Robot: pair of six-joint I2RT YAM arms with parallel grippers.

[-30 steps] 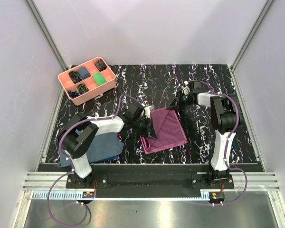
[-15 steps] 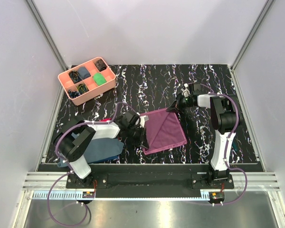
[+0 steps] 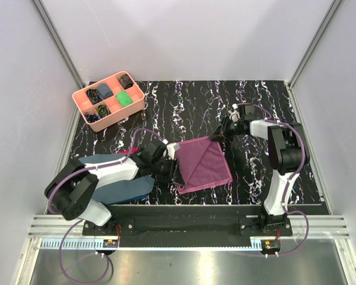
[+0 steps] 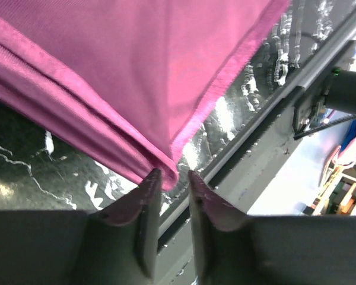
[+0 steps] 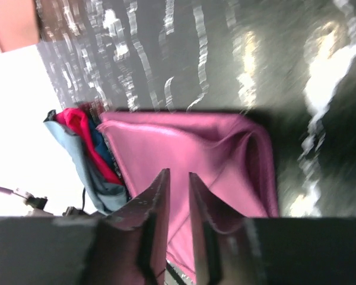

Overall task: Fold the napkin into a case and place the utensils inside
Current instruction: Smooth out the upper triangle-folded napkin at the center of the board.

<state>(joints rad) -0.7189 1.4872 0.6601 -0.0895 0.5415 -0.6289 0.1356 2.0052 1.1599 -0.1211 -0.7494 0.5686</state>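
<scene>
1. Pink tray [image 3: 121,114]: it stands at the far left corner of the table [image 3: 255,107], well apart from both my arms. It is divided into compartments. One holds a green item [image 3: 124,98], one a blue-grey item [image 3: 104,91], and the others hold small dark items [image 3: 99,110] that are too small to identify.
2. Slate-blue cloth [image 3: 121,181]: it lies crumpled at the near left, under my left arm. A red cloth [image 5: 83,127] shows at its edge, well to the left of the napkin.
3. Left gripper [image 3: 177,173]: it sits low at the napkin's near-left corner. In the left wrist view the jaws stand narrowly apart, with the table edge showing through the gap. The cloth's corner tip rests at the fingertips [image 4: 151,178]. I see no clamp on it.
4. Napkin [image 3: 204,163]: it lies flat on the table between my two grippers, folded into a rough square, with stacked layers visible along its edge.
5. Right gripper [image 3: 216,135]: it is at the napkin's far corner. Its jaws also stand narrowly apart, with plum cloth showing through the gap. Whether the fingertips touch the cloth, I cannot tell.
</scene>
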